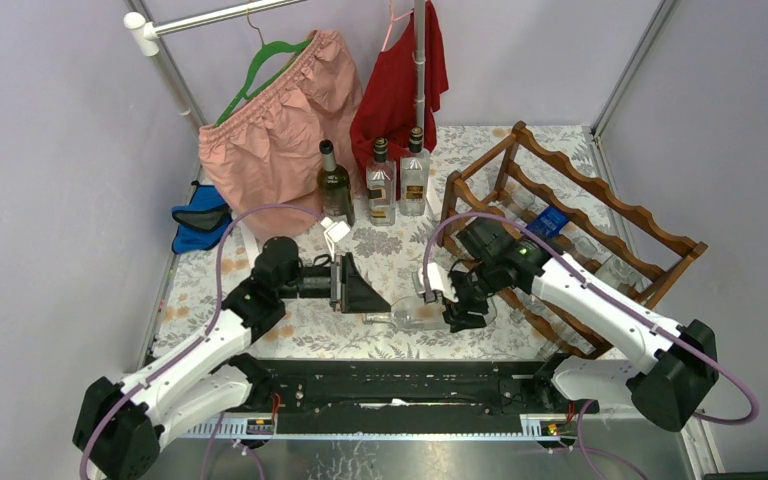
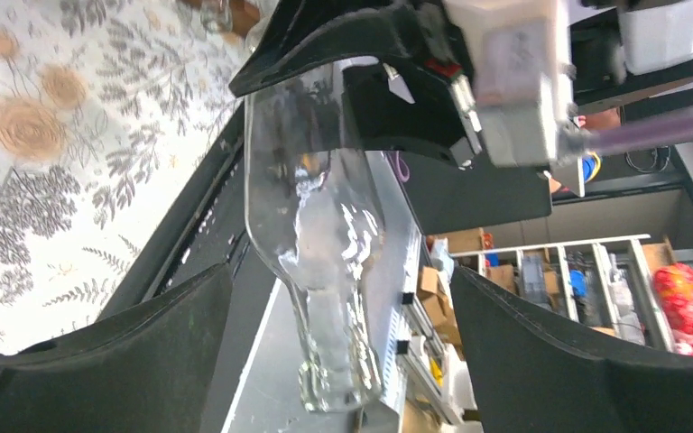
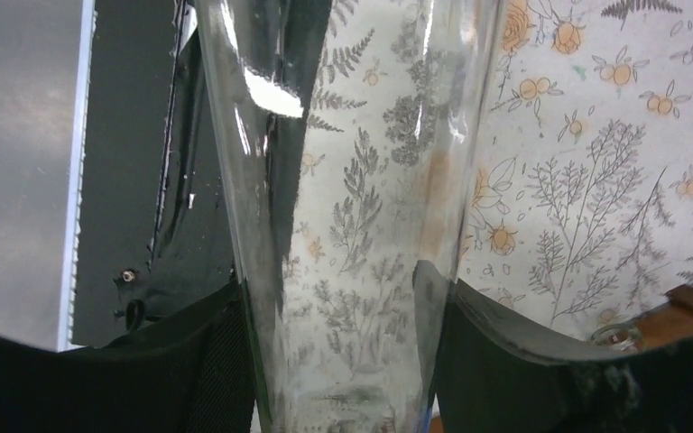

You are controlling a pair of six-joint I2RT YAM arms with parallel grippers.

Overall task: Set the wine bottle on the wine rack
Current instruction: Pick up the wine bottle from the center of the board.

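One clear wine bottle (image 1: 415, 318) lies level over the worktop (image 1: 310, 330) just left of the wine rack (image 1: 600, 215), neck pointing away from it, its body clamped by the right end effector (image 1: 463, 305) while the left end effector (image 1: 368, 292) gapes open by the neck; the carry seems in hand, calling for a base-first swing into a cradle.

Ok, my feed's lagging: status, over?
Right gripper shut on clear glass wine bottle, held level. Left gripper open, clear of its neck. Reddish-brown wooden wine rack alongside, some slots already filled.
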